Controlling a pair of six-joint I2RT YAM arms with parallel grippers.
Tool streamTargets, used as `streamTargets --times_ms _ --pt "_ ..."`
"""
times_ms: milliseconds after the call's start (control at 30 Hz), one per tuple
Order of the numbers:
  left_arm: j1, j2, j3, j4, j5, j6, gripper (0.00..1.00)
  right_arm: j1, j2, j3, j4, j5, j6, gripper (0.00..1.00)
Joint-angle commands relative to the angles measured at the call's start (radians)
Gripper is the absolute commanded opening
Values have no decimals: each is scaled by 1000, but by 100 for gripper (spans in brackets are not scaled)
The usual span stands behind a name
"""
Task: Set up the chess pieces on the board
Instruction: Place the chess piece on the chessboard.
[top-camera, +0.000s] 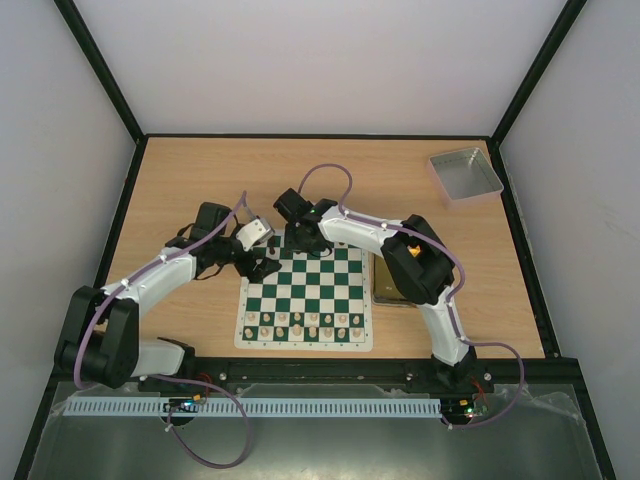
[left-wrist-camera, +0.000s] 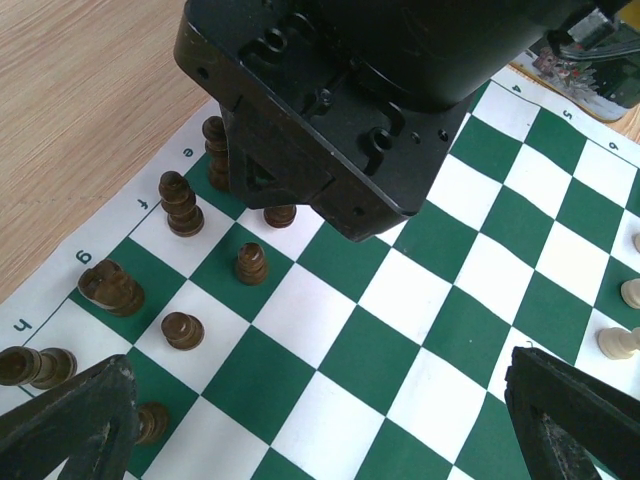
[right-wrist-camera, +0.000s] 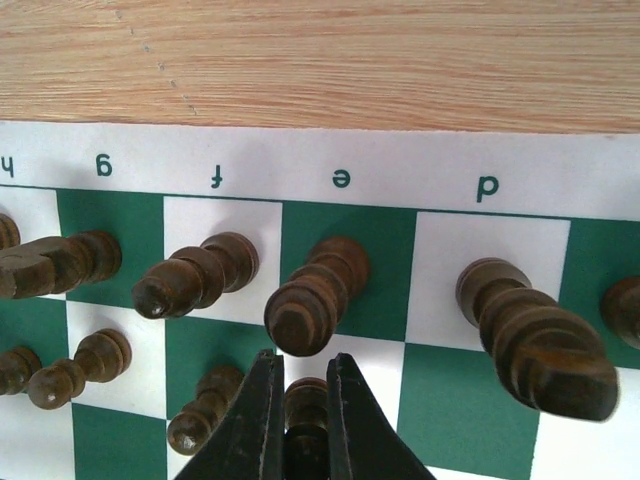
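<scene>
Above the flat green-and-white chessboard mat (top-camera: 305, 290) the left gripper (left-wrist-camera: 318, 362) hangs with jaws fully apart, holding nothing. The right gripper (right-wrist-camera: 303, 362) is closed on a dark brown pawn (right-wrist-camera: 305, 397) in column e, before the farthest row of dark brown chess pieces (right-wrist-camera: 312, 300).

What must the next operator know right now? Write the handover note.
Right gripper: shut on a dark pawn at file e, second row of the board.
Left gripper: open, empty, above the board's h side.
Done: dark back-row pieces stand on d to h; dark pawns stand on f, g, h; pale pieces fill the near rows.
Left: probably release the e pawn; the d pawn square is bare; files beyond d are mostly out of view.
</scene>
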Motion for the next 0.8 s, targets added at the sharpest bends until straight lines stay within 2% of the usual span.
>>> streamTargets --times_ms 0,167,433,767 --pt "6 15 -6 -4 31 10 99 5 25 34 -37 35 -8 2" --pt "6 19 -5 -7 34 12 99 5 27 26 -38 30 -10 5" --pt "6 32 -7 -6 36 16 99 5 31 28 -32 17 -10 16" --pt "6 43 -10 -3 38 20 99 5 25 13 -19 7 -4 17"
